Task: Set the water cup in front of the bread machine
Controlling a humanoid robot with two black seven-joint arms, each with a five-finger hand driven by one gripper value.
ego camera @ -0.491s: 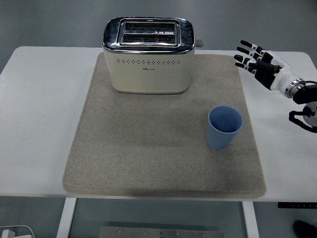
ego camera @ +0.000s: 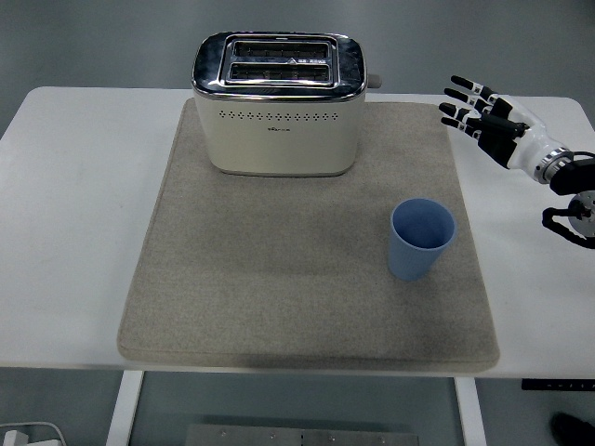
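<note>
A blue water cup (ego camera: 421, 239) stands upright and empty on the right part of a grey mat (ego camera: 279, 279). The cream and chrome bread machine (ego camera: 277, 104) sits at the mat's far edge, its slots facing up. My right hand (ego camera: 483, 119) hovers over the white table to the right of the mat, fingers spread and holding nothing, well behind and to the right of the cup. The left arm does not show.
The white table (ego camera: 74, 214) extends past the mat on both sides. A lever knob (ego camera: 375, 82) sticks out of the bread machine's right side. Bare mat lies between the bread machine and the cup.
</note>
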